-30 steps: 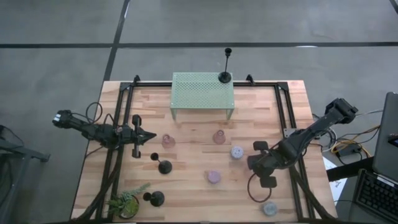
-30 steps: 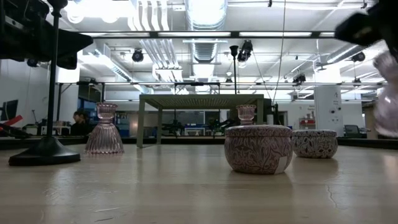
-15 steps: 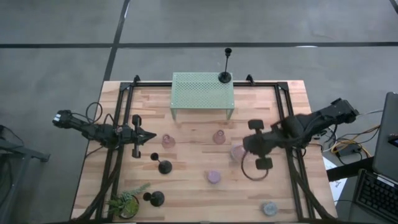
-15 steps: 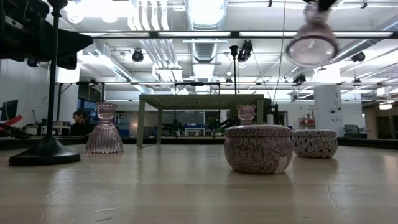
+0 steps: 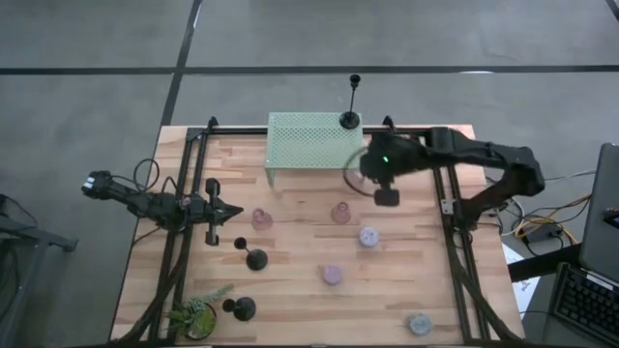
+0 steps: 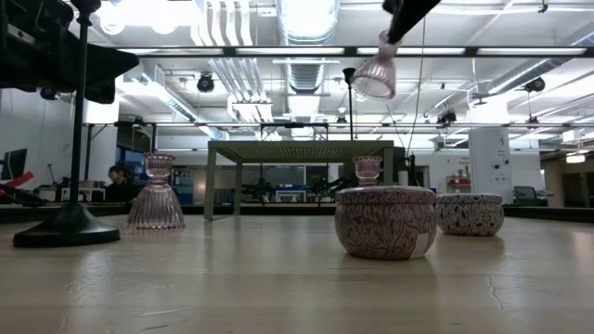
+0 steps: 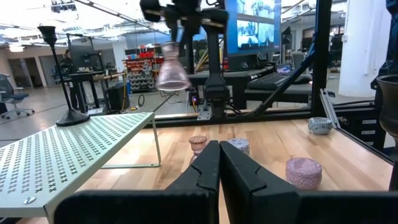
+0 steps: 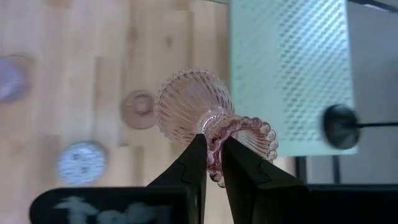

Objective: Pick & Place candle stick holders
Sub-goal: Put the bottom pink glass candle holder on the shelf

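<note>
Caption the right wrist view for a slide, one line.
Right gripper holds a pink ribbed glass holder above the table, beside the green mesh rack.

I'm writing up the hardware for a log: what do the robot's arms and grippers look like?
Both arms are dark, jointed links. The left gripper ends in two black wedge-shaped fingers with angular, tapering tips. The right gripper has the same black fingers, a small green light glowing on its wrist and a dark cable looping beside it.

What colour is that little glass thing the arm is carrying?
The held candle holder is translucent pink ribbed glass, clearest in the right wrist view.
</note>
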Controlling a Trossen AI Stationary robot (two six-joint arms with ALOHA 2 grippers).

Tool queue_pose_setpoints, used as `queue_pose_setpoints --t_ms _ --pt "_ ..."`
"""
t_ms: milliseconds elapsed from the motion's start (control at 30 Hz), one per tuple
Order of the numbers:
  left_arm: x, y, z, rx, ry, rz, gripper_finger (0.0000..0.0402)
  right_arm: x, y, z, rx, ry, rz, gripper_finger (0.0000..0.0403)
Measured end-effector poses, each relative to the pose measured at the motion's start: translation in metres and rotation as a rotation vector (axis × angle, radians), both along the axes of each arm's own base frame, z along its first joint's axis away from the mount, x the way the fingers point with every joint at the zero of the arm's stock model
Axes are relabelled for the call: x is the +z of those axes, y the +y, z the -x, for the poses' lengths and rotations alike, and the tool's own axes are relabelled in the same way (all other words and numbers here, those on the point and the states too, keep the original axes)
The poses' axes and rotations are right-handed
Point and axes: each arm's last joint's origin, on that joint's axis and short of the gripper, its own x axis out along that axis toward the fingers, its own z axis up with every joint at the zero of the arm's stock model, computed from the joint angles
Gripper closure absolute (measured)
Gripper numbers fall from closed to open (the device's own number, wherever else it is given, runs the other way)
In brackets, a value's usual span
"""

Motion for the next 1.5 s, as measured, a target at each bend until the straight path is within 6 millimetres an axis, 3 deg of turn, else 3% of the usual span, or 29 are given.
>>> queue_pose_setpoints --t_ms 367,767,1033,1500 --pt "0.000 0.000 0.000 0.000 -0.003 0.001 0.0387 -0.015 -0.080 -0.039 -0.058 0.174 0.031 0.0369" --pt "0.000 0.000 0.000 0.000 -0.002 0.001 0.0387 -0.028 -0.145 -0.050 -0.122 0.262 0.018 0.0369" --pt "0.000 0.000 0.000 0.000 -0.002 0.001 0.0387 -0.042 -0.155 -0.056 -0.125 0.313 0.002 0.0369" --pt "0.000 0.000 0.000 0.000 -0.001 0.000 0.0387 -0.039 -0.157 -0.060 -0.102 0.284 0.021 0.0369"
